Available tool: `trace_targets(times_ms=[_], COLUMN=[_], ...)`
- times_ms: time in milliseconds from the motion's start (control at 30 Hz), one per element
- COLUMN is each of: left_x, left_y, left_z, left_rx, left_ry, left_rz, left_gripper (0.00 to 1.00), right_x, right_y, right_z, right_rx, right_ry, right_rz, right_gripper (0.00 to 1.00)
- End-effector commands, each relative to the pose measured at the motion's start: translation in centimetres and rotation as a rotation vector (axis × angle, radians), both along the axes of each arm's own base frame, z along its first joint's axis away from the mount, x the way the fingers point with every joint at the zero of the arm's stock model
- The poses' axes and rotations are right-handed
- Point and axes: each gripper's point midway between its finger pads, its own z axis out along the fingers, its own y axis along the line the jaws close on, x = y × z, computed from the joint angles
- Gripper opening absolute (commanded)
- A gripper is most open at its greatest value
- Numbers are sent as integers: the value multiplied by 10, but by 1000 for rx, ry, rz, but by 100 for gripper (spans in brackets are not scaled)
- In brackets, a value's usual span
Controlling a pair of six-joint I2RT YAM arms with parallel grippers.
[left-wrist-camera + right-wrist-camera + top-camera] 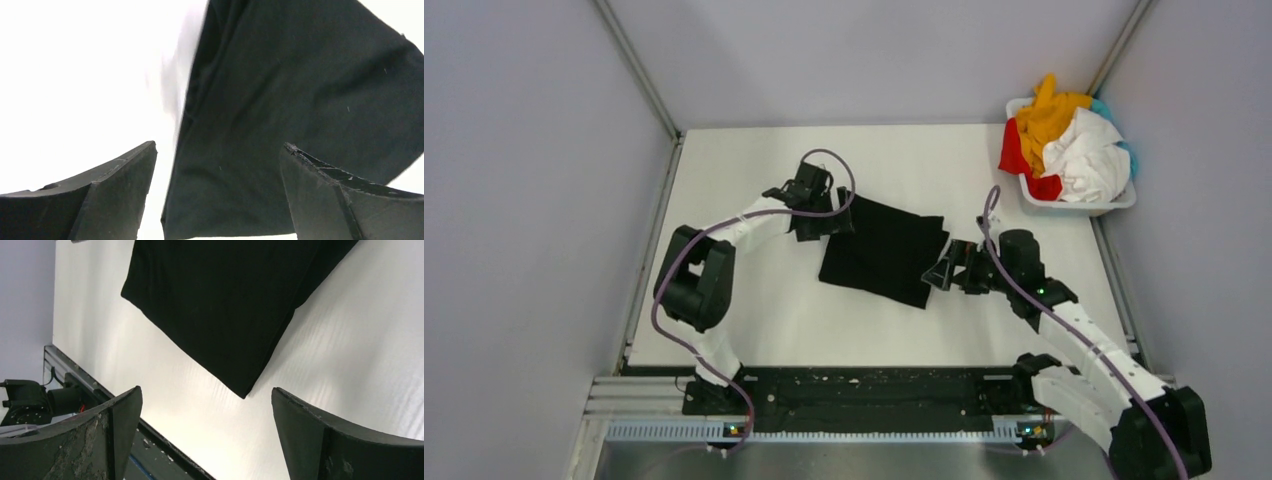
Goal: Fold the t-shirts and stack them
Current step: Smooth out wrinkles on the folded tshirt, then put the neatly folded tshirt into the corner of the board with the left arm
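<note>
The black t-shirt (884, 248) lies folded into a rectangle in the middle of the table. My left gripper (824, 225) is open at its left edge; in the left wrist view the black cloth (280, 100) lies between and beyond my spread fingers (120, 190), untouched. My right gripper (939, 272) is open just off the shirt's right near corner; in the right wrist view that corner (240, 385) lies ahead of my gripper (207, 400), apart from it. Orange-yellow (1049, 115), red (1016, 155), white (1086, 155) and teal (1106, 108) shirts are piled in the basket.
The white plastic basket (1079, 207) stands at the table's far right corner. Grey walls close the table on the left, back and right. A black rail (864, 395) with the arm bases runs along the near edge.
</note>
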Motion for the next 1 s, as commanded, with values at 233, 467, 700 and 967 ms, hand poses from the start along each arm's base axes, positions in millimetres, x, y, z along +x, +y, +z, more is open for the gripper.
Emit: trace_targets(times_ms=[233,467,700,967], left_x=[26,8,24,75], left_y=[0,-36,-12,65], left_z=[-46,-64,-72,-15], left_rx=[121,61,365,582], left_ry=[119,168,156,-1], left_rz=[-47,-127,52,202], left_gripper=[71,42,0,0], right_x=[-10,-9,-6,-4], right_y=[-21,-30,-33,-36], right_z=[19,18,18,15], right_rx=[-84,-121,-141,-162], right_ry=[-48,-58,-67,-76], right_rz=[-47,-79,-89,-96], right_gripper=[99,99,99,99])
